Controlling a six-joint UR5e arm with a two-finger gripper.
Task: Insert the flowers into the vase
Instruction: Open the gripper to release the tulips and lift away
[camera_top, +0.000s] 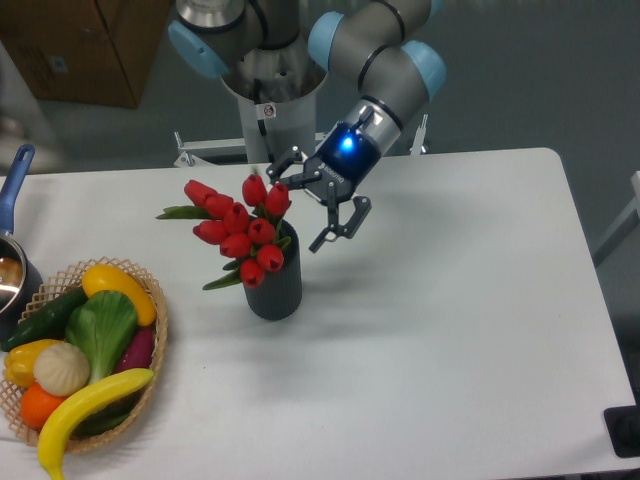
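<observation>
Looking at the white table (450, 330), we see the red tulips (240, 228) standing in the dark, ribbed, round vase (274, 285), leaning left over its rim. Our gripper (305, 205) hangs just right of the buds with its two black fingers (340, 222) spread apart, holding nothing. A woven basket (150, 345) of smooth plastic vegetables sits at the left.

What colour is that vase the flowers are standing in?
Dark grey-black, with finely ribbed sides; the vase shows in the fixed camera view.
</observation>
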